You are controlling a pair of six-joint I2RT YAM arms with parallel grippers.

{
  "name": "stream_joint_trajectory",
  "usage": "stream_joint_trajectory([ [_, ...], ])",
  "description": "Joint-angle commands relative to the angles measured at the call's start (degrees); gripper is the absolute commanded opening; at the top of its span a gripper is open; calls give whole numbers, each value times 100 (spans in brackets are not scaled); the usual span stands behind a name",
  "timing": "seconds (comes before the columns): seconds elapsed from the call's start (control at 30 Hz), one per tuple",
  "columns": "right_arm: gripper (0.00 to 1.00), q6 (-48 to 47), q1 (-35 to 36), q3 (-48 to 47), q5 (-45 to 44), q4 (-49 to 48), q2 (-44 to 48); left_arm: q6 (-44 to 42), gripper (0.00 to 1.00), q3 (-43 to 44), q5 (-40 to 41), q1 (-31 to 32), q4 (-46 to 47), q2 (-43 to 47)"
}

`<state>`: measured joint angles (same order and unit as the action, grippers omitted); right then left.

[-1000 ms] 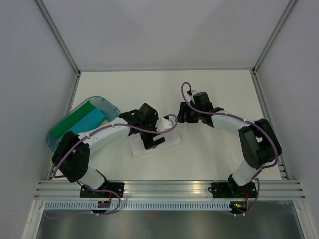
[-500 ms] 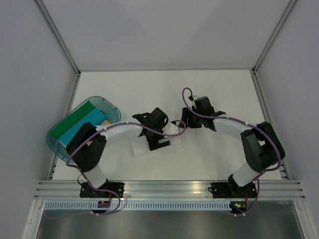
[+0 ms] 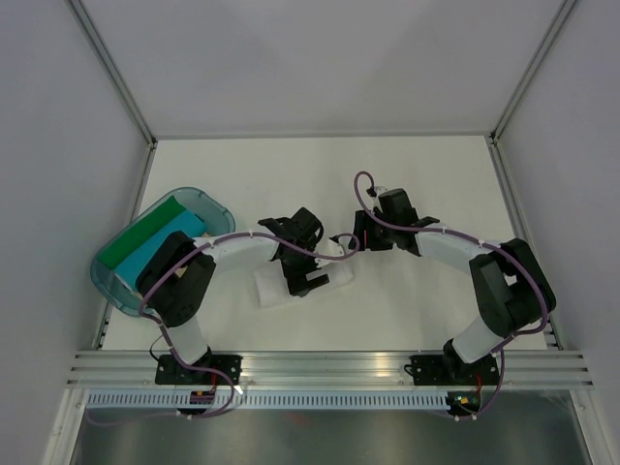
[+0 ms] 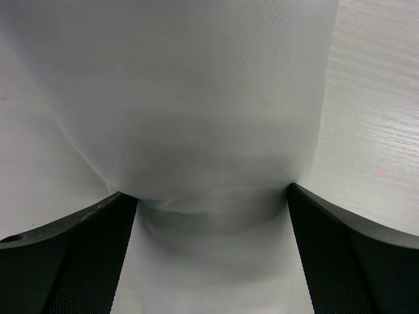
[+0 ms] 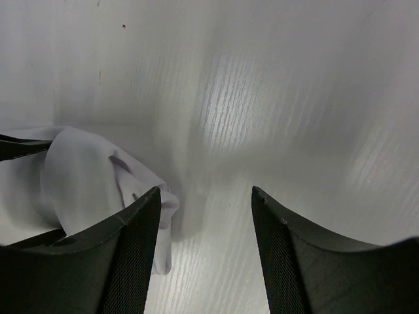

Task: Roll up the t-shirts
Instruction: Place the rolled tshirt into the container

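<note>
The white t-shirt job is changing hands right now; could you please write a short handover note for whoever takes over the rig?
The left end effector is open around the white t-shirt, with cloth bunched between its fingers.
The right end effector is open, low over the bare table, with the shirt's edge beside one finger.
Done: the green roll and the light blue roll lie in the teal tub at the table's left.
Left: roll the white t-shirt, which lies mid-table. How far it is rolled cannot be told.
</note>
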<state>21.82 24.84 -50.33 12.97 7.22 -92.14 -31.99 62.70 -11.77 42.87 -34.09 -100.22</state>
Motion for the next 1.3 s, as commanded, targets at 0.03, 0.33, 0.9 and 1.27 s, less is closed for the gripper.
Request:
stream_joint_trajectory([
  [0.03,63,-55,-23,75,-128,-90,240,26,100,-406,-72,195,41,-103],
  [0.33,63,-73,-32,137,-119,-116,258,114,72,-671,429,204,455,-216],
  [0.9,63,-187,-181,269,-93,-72,539,43,2,-1190,993,29,1027,310],
  [1.27,63,-231,-313,480,-119,-89,706,0,2,-750,597,-771,790,1039],
])
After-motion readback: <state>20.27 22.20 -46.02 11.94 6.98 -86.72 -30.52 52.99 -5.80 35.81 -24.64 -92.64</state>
